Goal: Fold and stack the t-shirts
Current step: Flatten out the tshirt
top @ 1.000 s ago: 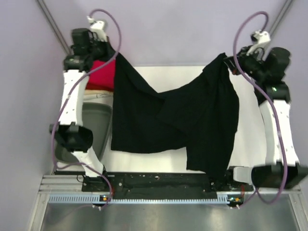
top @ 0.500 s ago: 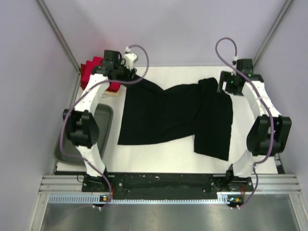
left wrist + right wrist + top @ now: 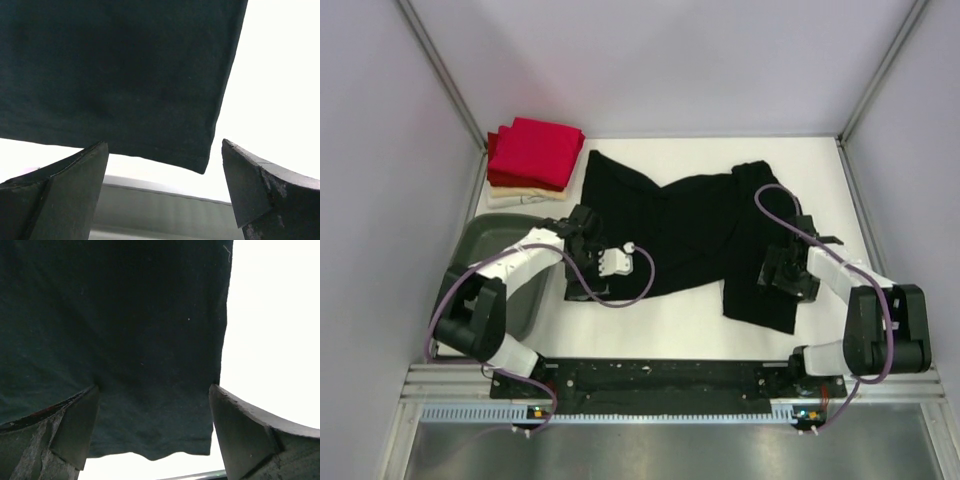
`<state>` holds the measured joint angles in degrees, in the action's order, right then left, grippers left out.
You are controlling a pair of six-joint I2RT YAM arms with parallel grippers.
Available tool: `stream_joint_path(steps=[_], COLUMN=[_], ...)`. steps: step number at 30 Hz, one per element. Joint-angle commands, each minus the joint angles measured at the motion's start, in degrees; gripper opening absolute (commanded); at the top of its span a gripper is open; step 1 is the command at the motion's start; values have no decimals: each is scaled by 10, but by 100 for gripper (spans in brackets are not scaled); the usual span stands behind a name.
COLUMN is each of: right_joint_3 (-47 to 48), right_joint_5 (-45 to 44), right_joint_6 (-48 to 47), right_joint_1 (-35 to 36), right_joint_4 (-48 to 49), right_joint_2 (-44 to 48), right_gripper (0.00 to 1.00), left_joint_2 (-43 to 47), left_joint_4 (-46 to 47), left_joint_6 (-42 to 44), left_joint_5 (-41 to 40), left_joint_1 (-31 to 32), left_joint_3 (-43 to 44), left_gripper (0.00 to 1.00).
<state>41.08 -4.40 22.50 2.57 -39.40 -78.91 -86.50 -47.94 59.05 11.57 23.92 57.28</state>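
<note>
Both of my tools stand with jaws wide apart and nothing between them. My left gripper (image 3: 582, 222) sits at the left edge of the black t-shirt (image 3: 670, 235), which lies spread and rumpled on the white table (image 3: 660, 320) in the middle of the top view. From the left wrist, my left gripper (image 3: 165, 145) frames the shirt's hem corner (image 3: 115, 75), with the rim of the grey tub (image 3: 160, 210) at the bottom. My right gripper (image 3: 778, 272) rests over the shirt's lower right part; from its wrist, my right gripper (image 3: 154, 388) spans dark cloth (image 3: 115, 315) near the hem. Folded red shirts (image 3: 533, 150) sit stacked on a cream one (image 3: 515, 196) at the upper left, above the tub (image 3: 510, 262).
</note>
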Motion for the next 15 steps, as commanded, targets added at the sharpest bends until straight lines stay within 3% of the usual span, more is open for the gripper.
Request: stream_joint_path(steps=[1, 5, 6, 8, 9, 10, 11, 13, 15], right_joint_3=[-40, -47, -44, -43, -44, -44, -43, -32, -4], right_joint_5=[-5, 41, 61, 81, 84, 85, 88, 96, 98], right_joint_6=[68, 61, 55, 47, 45, 40, 35, 26, 18], right_joint_1=[1, -12, -13, -18, -18, -19, -20, -23, -38], right_joint_4=[95, 128, 133, 139, 141, 140, 136, 117, 82], right_joint_2=[9, -36, -48, -57, -53, -42, -25, 18, 66], right_gripper=[88, 85, 78, 46, 33, 22, 14, 0, 0], left_joint_2=[20, -18, -29, -52, -66, -76, -83, -84, -67], left_joint_4=[96, 202, 217, 225, 215, 201, 183, 153, 129], left_joint_6=[58, 38, 32, 16, 7, -3, -14, -29, -41], left_joint_5=[-95, -174, -169, -161, -154, -147, -142, -132, -134], left_joint_1=[3, 2, 2, 2, 2, 2, 2, 1, 1], left_joint_3=[-73, -113, -115, -109, -98, -89, -75, -56, -38], left_gripper=[98, 97, 95, 87, 78, 62, 35, 0, 0])
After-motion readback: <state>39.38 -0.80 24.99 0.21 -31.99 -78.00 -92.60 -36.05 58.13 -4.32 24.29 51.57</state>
